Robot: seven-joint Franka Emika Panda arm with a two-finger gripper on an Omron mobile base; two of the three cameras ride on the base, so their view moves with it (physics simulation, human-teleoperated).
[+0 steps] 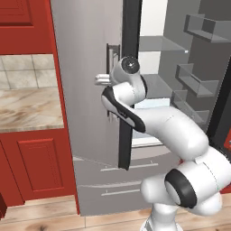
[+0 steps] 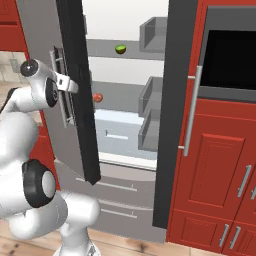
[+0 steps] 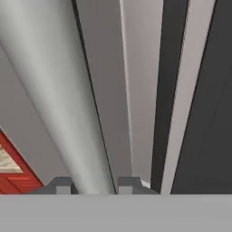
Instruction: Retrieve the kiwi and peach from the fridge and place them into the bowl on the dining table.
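Observation:
The silver-grey fridge (image 1: 85,113) stands with its right door swung wide and its left door (image 2: 45,35) partly out. Inside, the green kiwi (image 2: 120,49) rests on an upper glass shelf. The pinkish-red peach (image 2: 98,97) lies one shelf lower, near the left door's dark edge. My gripper (image 3: 96,186) is at the left door's vertical bar handle (image 3: 54,90), with a fingertip (image 3: 129,185) close on each side of the bar. From the base views the gripper (image 1: 101,80) (image 2: 67,84) sits at mid-height on that handle. The bowl and the dining table are out of view.
Red cabinets and a marble counter (image 1: 27,108) flank the fridge on the left. The open right door (image 2: 175,100) with its bins (image 1: 198,81) stands beside red cabinets and a dark oven front (image 2: 227,55). Two bottom drawers (image 1: 113,180) sit below.

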